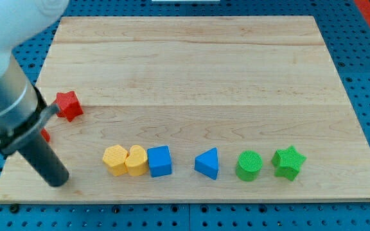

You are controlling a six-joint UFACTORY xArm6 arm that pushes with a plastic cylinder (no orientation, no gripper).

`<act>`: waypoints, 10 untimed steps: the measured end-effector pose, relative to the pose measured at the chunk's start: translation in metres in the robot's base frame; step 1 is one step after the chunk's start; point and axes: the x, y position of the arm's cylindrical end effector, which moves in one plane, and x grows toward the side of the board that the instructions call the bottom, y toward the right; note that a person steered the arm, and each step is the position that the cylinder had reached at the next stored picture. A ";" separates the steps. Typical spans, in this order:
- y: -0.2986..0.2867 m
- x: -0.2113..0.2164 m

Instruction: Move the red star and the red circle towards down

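Note:
The red star (69,105) lies near the board's left edge, at mid height. Only a small red sliver of the red circle (45,135) shows below and left of the star; the arm hides the rest. My dark rod slants down from the view's upper left. My tip (59,180) rests on the board near the bottom left corner, below the red circle and below-left of the star, touching neither block as far as I can see.
A row of blocks lies along the bottom: yellow hexagon (114,160), yellow heart (135,160), blue cube (160,161), blue triangle (207,163), green circle (248,165), green star (288,162). The wooden board's (191,64) bottom edge runs just below them.

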 end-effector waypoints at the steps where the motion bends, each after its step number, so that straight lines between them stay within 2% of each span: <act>1: 0.007 -0.050; 3: 0.052 -0.152; 4: 0.024 -0.193; 5: 0.002 -0.182; 6: -0.001 -0.148; 7: -0.002 -0.164; 8: -0.029 -0.149; 10: -0.025 -0.057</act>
